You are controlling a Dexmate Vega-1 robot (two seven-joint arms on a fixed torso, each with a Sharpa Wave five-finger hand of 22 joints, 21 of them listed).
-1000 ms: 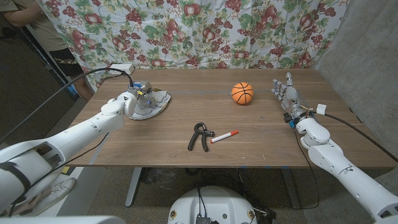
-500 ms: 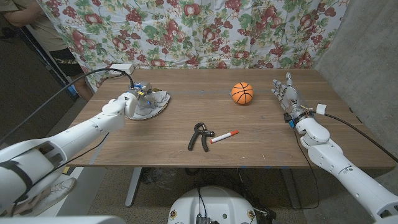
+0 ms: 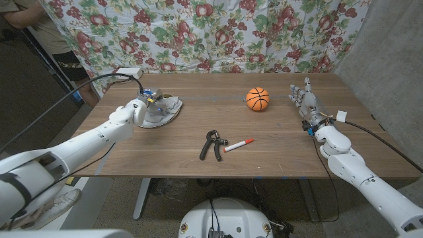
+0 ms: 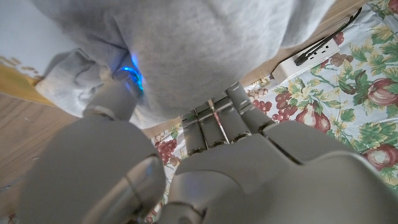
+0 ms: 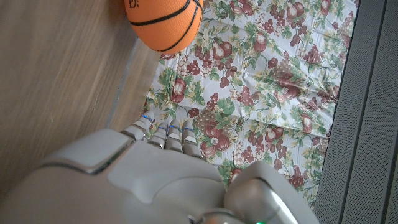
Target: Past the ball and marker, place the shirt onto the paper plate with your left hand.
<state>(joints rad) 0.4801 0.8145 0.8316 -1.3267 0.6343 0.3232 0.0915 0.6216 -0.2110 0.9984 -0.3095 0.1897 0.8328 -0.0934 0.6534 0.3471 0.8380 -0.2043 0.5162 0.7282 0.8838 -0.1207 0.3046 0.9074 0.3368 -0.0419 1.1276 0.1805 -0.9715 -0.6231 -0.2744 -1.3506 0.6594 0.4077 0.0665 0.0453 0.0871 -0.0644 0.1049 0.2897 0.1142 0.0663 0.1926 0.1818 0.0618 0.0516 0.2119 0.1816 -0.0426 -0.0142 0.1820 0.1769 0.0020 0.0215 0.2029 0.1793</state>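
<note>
shirt (image 3: 160, 110): grey, bunched on the plate (image 3: 176, 114) at the table's far-left side. Appears mostly within the rim; some folds sit close to the edge.
shirt, wrist view: grey cloth (image 4: 205, 50) right against the fingers (image 4: 214, 121), white plate surface beside it.
left hand (image 3: 141, 106): at the shirt's left edge, fingers in the fabric. Looks like it's holding cloth, thumb and fingers closed into it.
step: judged as release. Shirt is on the plate, hand not yet off it.
how to do it well: spread fingers fully before lifting, so no fold snags and drags off. Lift straight up, then back out toward the left table edge. Don't sweep across the plate; paper is light and will slide. Check no sleeve hangs over the rim.
risk: cloth catching on a fingertip, plate shifting with it.
ball (image 3: 258, 99): orange, right of centre, well apart from the plate.
marker (image 3: 238, 145): white with red cap, near-centre, just beside a black grip trainer (image 3: 211, 145). Both well clear of the retreat path.
right hand (image 3: 305, 100): far right of table, fingers extended and apart, holding nothing. Leave it parked.
table (image 3: 284, 158): wood.
</note>
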